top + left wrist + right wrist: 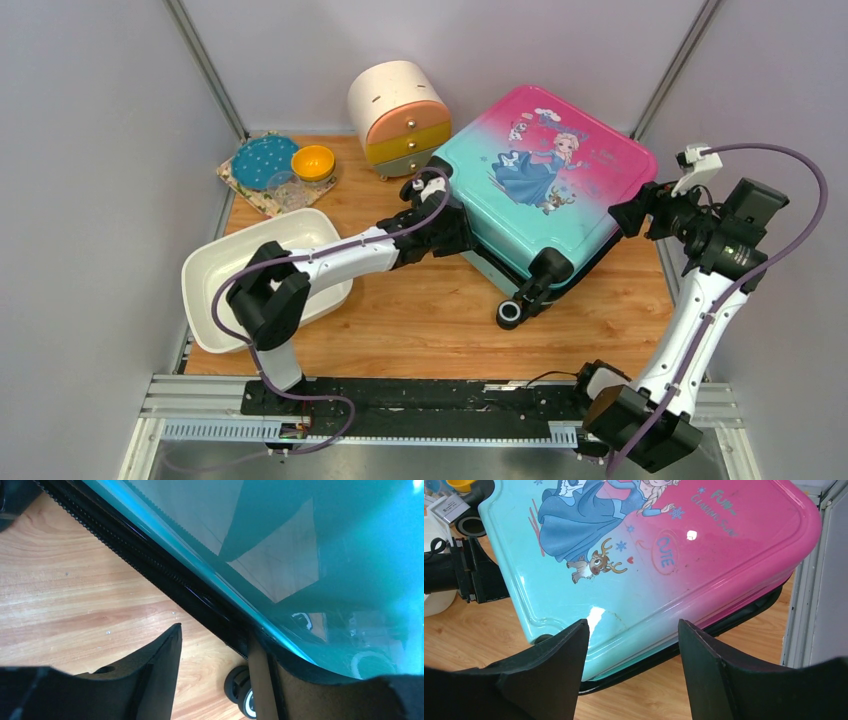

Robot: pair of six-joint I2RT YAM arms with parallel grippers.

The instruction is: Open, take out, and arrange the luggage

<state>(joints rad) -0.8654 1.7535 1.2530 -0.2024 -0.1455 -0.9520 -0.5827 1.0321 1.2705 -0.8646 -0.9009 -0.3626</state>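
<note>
Lying face-up, luggage [560, 190] long axis diagonal, pink top far-right; right fingers [549, 670] spread, left fingers [150, 670] apart, seemingly astride its edge.

suitcase [545, 170]: 1
wheels [510, 313]: 2 showing, one at the near corner, one at the far-left corner, others hidden
printed princess [574, 525]: 1
printed reindeer [591, 565]: 1
cabinet [398, 105]: 1
drawers [405, 140]: 3 (pink, yellow, grey-green)
basin [215, 262]: 1
mat [250, 198]: 1
plate [262, 160]: 1, teal, dotted
bowl [313, 162]: 1, orange
clear cup [283, 185]: 1, hard to make out
table [430, 320]: 1
arms: 2, left arm [330, 255] and right arm [690, 320]
grippers: 2, left gripper [217, 645] and right gripper [633, 630]
fingers [549, 670]: 2 per gripper, 4 total
cables [800, 200]: 2, purple, one per arm
</note>
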